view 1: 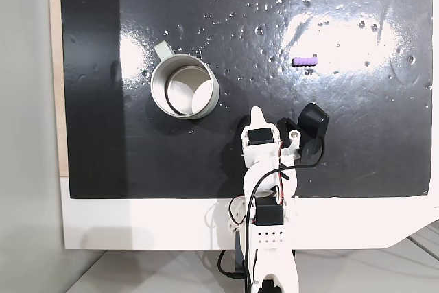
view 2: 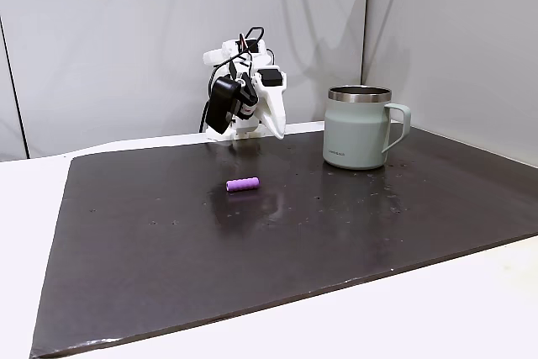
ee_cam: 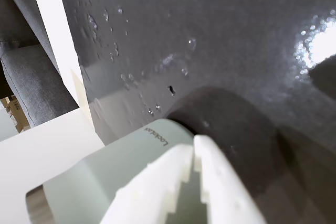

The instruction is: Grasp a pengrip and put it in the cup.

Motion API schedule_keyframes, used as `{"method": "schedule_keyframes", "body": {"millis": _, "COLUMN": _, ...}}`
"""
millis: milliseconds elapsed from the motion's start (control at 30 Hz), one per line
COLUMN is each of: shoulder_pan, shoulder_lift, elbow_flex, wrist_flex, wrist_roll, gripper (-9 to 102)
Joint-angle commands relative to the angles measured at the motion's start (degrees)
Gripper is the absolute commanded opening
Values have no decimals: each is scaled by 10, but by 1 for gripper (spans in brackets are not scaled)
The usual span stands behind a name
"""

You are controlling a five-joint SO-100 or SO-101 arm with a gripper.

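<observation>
In a fixed view from above, the pengrip [view 1: 304,60] lies flat on the dark mat [view 1: 357,142], at about 2 o'clock from the cup [view 1: 185,88] and well apart from it, so nothing has been grasped; the cup stands upright, mouth up, handle at its 11 o'clock, ready to receive. The arm [view 1: 269,190] is folded back at the mat's 6 o'clock edge, gripper [view 1: 256,116] tucked near its base, pengrip off at about 1 o'clock from it. In the other fixed view, the pengrip [view 2: 243,184] sits free mid-mat, the cup [view 2: 361,128] at its 2 o'clock, and the gripper [view 2: 277,128] hangs pointing down behind, a rest-like pose. In the wrist view, the white fingers [ee_cam: 220,182] look pressed together on nothing, though the close angle makes that uncertain; the cup [ee_cam: 115,169] shows beyond them.
</observation>
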Motion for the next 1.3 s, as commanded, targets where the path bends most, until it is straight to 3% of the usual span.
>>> {"method": "schedule_keyframes", "body": {"millis": 0, "shoulder_pan": 7, "shoulder_lift": 8, "elbow_flex": -2, "wrist_flex": -25, "wrist_roll": 16, "gripper": 0}}
{"method": "schedule_keyframes", "body": {"millis": 700, "shoulder_pan": 7, "shoulder_lift": 8, "elbow_flex": -2, "wrist_flex": -25, "wrist_roll": 12, "gripper": 0}}
{"method": "schedule_keyframes", "body": {"millis": 867, "shoulder_pan": 47, "shoulder_lift": 2, "elbow_flex": -62, "wrist_flex": -11, "wrist_roll": -16, "gripper": 0}}
{"method": "schedule_keyframes", "body": {"millis": 1100, "shoulder_pan": 113, "shoulder_lift": -321, "elbow_flex": -346, "wrist_flex": 30, "wrist_roll": 7, "gripper": 0}}
{"method": "schedule_keyframes", "body": {"millis": 1267, "shoulder_pan": 163, "shoulder_lift": -465, "elbow_flex": -461, "wrist_flex": 19, "wrist_roll": -16, "gripper": 0}}
